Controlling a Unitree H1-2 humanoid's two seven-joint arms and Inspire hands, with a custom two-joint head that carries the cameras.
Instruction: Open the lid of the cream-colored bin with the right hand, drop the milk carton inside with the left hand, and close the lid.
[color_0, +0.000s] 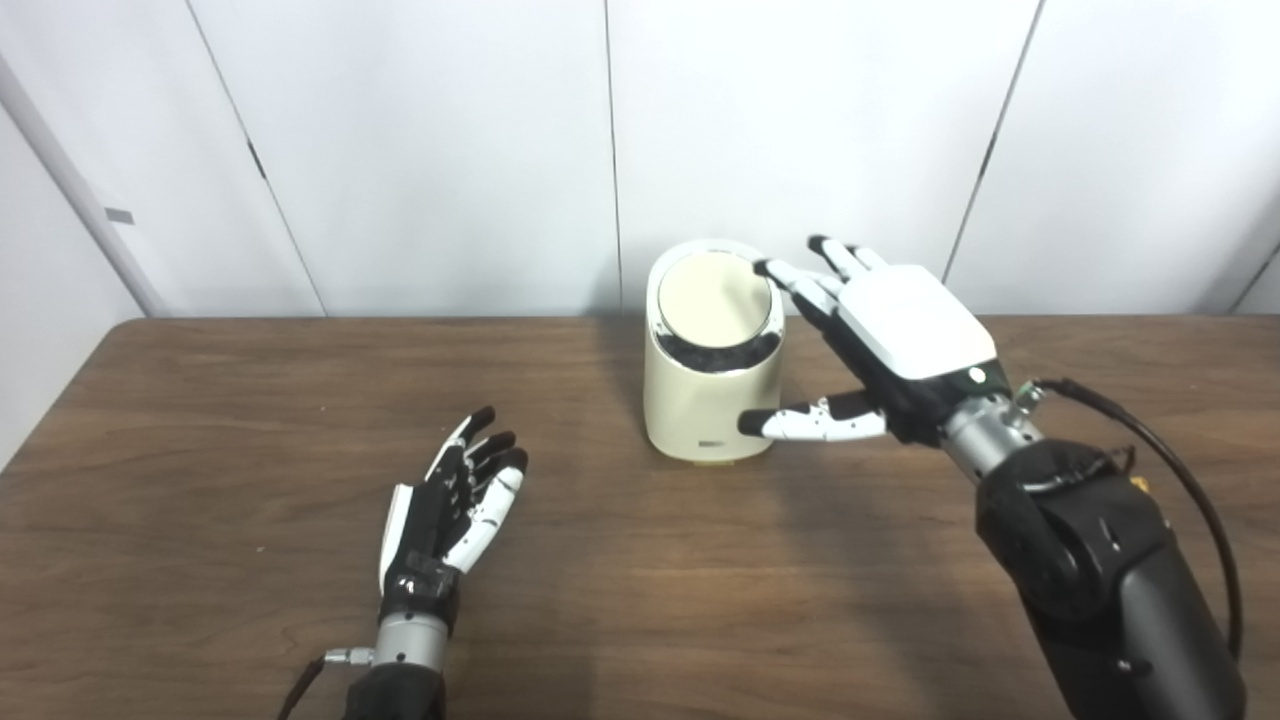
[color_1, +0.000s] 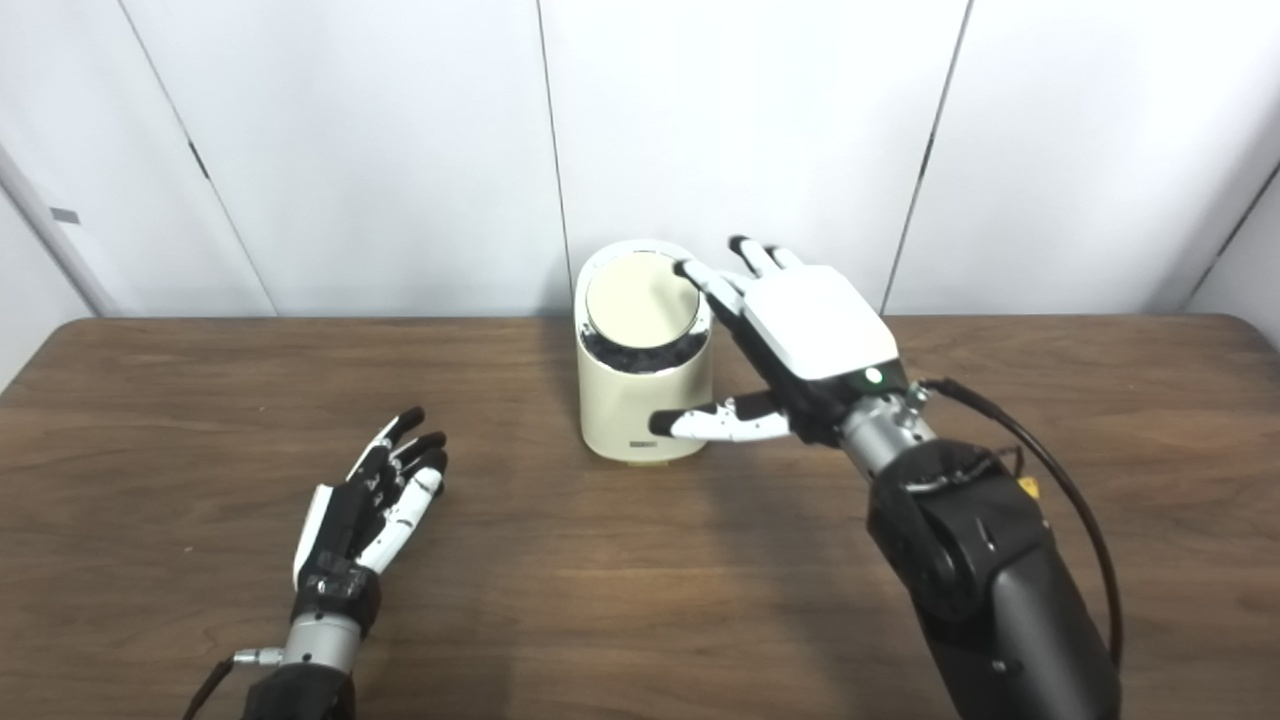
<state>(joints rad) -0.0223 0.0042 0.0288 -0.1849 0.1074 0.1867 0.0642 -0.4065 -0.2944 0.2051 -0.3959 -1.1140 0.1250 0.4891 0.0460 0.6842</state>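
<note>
The cream-colored bin (color_0: 712, 400) stands upright at the back middle of the brown table (color_0: 200, 420). Its round lid (color_0: 713, 298) is tilted, and a glossy black band runs along its front edge. My right hand (color_0: 880, 340) is open beside the bin's right side; its fingertips (color_0: 775, 272) hover near the lid's right rim and its thumb reaches across the bin's lower front. My left hand (color_0: 450, 500) is held open and empty above the table, front left of the bin. No milk carton is in view.
White wall panels (color_0: 430, 150) close off the table's far edge just behind the bin. A black cable (color_0: 1180, 480) loops off my right wrist.
</note>
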